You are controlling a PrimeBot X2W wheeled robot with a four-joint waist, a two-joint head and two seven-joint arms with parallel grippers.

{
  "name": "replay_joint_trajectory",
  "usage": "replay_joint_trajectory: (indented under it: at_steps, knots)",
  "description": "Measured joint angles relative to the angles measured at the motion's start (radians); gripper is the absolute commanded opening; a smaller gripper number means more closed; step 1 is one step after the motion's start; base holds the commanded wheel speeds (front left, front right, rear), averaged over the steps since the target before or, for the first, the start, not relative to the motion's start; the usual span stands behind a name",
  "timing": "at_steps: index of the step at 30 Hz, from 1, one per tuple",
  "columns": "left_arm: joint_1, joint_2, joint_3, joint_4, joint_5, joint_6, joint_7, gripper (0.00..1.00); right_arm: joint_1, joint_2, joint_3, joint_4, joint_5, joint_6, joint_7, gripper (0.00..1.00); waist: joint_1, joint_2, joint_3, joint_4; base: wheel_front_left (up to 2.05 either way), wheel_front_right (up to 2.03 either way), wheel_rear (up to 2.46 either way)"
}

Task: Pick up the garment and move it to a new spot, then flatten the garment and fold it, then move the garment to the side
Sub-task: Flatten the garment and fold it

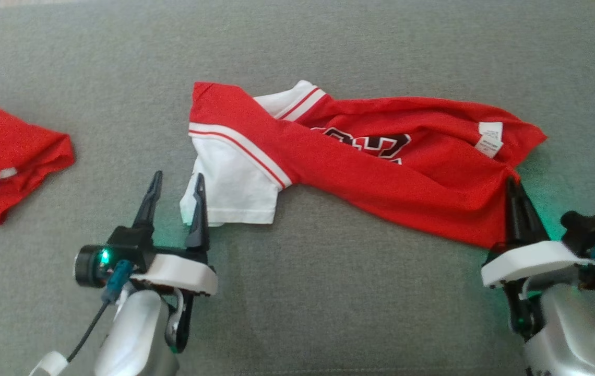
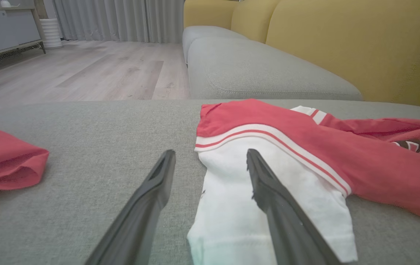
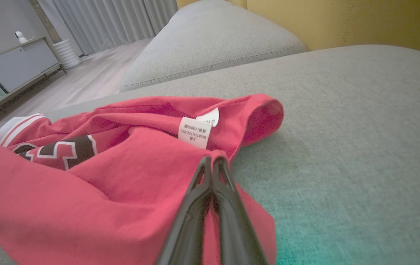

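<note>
L gripper (image 1: 178, 177) nearest, at 7 o'clock: fingers spread wide, straddling edge of white sleeve (image 1: 235, 183), nothing pinched. R gripper (image 1: 512, 183) at 4 o'clock: fingers clenched on garment (image 1: 381, 172) hem corner. Garment rumpled on grey sofa cushion (image 1: 329, 292), long axis approx 10-to-4, one arm per end. Judgement: L must close on sleeve before lift. Other red cloth (image 1: 10, 151) at 9 o'clock, well apart.

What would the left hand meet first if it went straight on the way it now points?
Most likely the left hand meets the white sleeve of the garment, partly between its open fingers.
</note>
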Motion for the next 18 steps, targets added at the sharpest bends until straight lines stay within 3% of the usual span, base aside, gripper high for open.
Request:
replay_joint_trajectory:
  at_steps: [11, 12, 13, 14, 18]
  knots:
    - [0.005, -0.001, -0.086, -0.003, -0.063, 0.022, 0.000, 1.00, -0.242, -0.098, -0.123, 0.076, -0.086, 0.000, 0.000, 0.00, 0.0001, 0.0000, 0.033, 0.101, 0.00, 0.00, 0.00]
    - [0.011, -0.001, -0.090, -0.002, -0.067, 0.023, 0.000, 1.00, -0.252, -0.106, -0.126, 0.103, -0.103, 0.000, 0.000, 0.05, 0.0001, 0.0000, 0.034, 0.110, 0.00, 0.00, 0.00]
    - [0.019, -0.001, -0.093, -0.002, -0.071, 0.023, 0.000, 1.00, -0.260, -0.111, -0.130, 0.139, -0.121, 0.000, 0.000, 0.80, 0.0001, 0.0000, 0.034, 0.118, 0.00, 0.00, 0.00]
    - [0.019, -0.001, -0.093, -0.002, -0.071, 0.023, 0.000, 1.00, -0.260, -0.111, -0.130, 0.139, -0.121, 0.000, 0.000, 1.00, 0.0001, 0.0000, 0.034, 0.118, 0.00, 0.00, 0.00]
    - [0.044, 0.000, -0.104, 0.012, -0.084, 0.030, 0.000, 1.00, -0.259, -0.109, -0.188, 0.216, -0.179, 0.000, 0.000, 1.00, 0.0001, 0.0000, 0.019, 0.130, 0.00, 0.00, 0.00]
